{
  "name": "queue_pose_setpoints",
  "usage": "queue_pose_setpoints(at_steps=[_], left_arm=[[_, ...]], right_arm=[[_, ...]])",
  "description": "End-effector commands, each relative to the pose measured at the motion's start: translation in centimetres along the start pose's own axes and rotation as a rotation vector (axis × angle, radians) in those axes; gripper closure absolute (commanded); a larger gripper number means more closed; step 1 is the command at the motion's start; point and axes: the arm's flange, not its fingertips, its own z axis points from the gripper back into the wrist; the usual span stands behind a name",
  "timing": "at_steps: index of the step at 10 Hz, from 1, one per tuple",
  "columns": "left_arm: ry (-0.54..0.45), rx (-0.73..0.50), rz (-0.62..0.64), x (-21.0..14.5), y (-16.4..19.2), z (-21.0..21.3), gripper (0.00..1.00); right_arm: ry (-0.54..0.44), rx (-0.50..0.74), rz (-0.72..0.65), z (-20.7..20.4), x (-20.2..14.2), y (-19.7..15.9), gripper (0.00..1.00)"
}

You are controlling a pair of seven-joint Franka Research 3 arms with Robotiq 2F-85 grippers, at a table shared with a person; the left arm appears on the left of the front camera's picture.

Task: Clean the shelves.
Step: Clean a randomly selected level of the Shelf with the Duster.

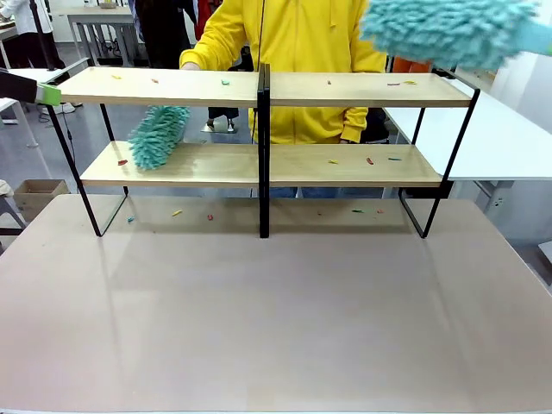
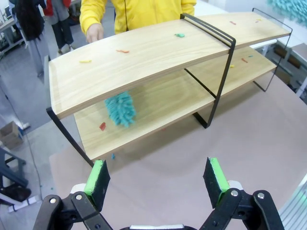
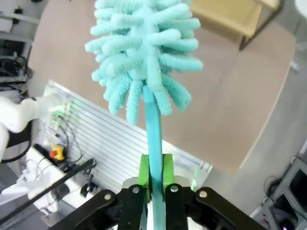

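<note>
Near the right end of the shelves (image 1: 362, 89), which run left-right across the table (image 1: 276, 310), the right pincer (image 3: 153, 175) is clamped on the duster (image 3: 144, 62) handle, head raised above top-board level, while the left pincer (image 2: 158, 179) hangs open and empty off the left end.

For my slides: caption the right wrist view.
Right pincer shut on the handle of a teal duster, table behind.

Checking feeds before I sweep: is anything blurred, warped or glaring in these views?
Front view: the raised duster is smeared with blur at top right; the table faintly mirrors the shelves. Left wrist view: the wide lens bows the shelf boards into curves. Right wrist view: duster crisp, background soft.
</note>
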Motion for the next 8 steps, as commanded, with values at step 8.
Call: queue_pose_setpoints(at_steps=[8], left_arm=[[0.0, 0.002, -0.02, 0.1, 0.2, 0.1, 0.0]], right_arm=[[0.156, -0.29, -0.316, -8.2, 10.6, 4.2, 0.88]])
